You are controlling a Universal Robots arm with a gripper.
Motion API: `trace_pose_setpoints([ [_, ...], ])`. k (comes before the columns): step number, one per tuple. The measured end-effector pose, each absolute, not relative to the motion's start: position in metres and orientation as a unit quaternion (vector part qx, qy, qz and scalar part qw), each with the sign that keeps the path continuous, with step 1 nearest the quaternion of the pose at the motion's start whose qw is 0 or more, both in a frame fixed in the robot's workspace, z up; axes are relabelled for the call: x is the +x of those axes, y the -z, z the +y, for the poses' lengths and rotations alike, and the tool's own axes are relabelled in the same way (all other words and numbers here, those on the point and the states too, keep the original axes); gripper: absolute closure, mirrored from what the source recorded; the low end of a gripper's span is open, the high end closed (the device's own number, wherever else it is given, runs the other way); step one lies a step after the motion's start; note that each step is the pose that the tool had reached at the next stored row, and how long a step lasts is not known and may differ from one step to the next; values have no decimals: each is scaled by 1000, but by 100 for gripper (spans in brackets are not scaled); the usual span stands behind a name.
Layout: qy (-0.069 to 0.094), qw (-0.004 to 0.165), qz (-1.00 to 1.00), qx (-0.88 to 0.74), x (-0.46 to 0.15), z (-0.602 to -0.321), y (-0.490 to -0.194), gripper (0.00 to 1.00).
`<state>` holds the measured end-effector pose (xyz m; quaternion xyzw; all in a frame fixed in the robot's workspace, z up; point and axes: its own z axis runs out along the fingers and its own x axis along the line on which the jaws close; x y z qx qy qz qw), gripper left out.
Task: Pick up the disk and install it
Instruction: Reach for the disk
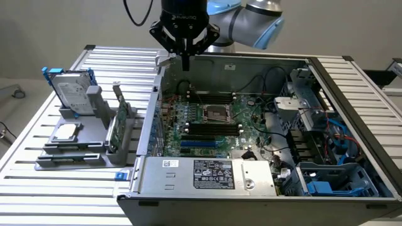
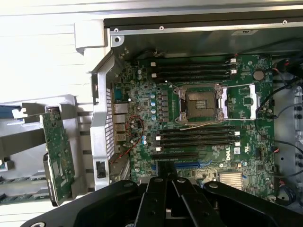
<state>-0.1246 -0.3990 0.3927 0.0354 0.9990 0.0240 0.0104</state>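
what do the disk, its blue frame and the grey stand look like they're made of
Disk: silver-grey metal, dull sheen, with a white paper-like label. Blue frame: probably plastic, going by its saturated, even colour. Grey stand: matte, uniform grey, likely plastic, though painted metal can't be ruled out.

You've got the disk standing in the rack on the counter, at the exterior view's left of the case.
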Motion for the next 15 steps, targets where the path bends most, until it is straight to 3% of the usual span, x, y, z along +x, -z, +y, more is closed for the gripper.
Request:
trace_pose_setpoints([
  [15,-24,10,999,35,-190,-402,-392,89],
])
